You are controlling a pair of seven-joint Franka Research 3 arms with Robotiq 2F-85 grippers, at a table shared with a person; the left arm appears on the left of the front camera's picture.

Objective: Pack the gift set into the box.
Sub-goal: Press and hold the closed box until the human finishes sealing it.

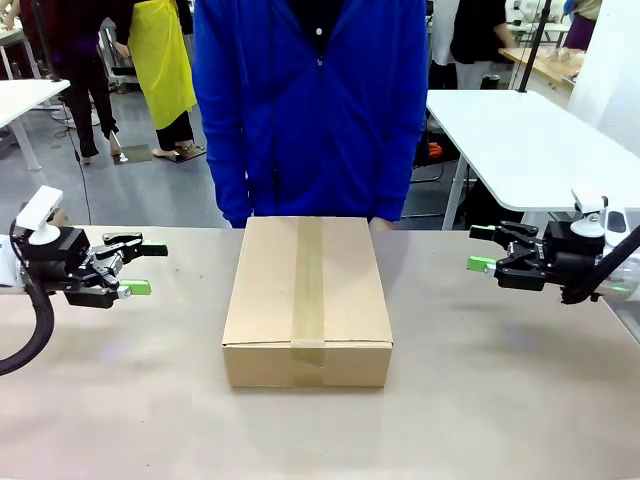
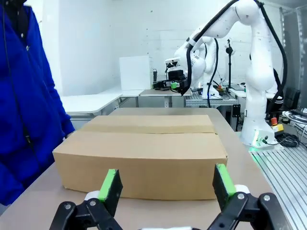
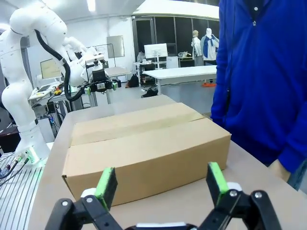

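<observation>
Sitting shut in the middle of the tabletop, the box has its flaps down and a strip of tape along the centre seam, which runs from the robot's side toward the person in the blue jacket standing right behind its far edge. That seam follows the carton's long axis, so the long side walls face outward to the arms. The left tool hangs off to one side with its green-padded fingers spread and nothing between them, pointing inward at the carton; the right tool mirrors it on the other side, likewise spread and empty. Both stand well apart from the cardboard and about equally far, so neither arm looks the nearer one. With the flaps closed I cannot say what is inside. The person's hands are tucked behind the carton's far edge and hard to make out.
</observation>
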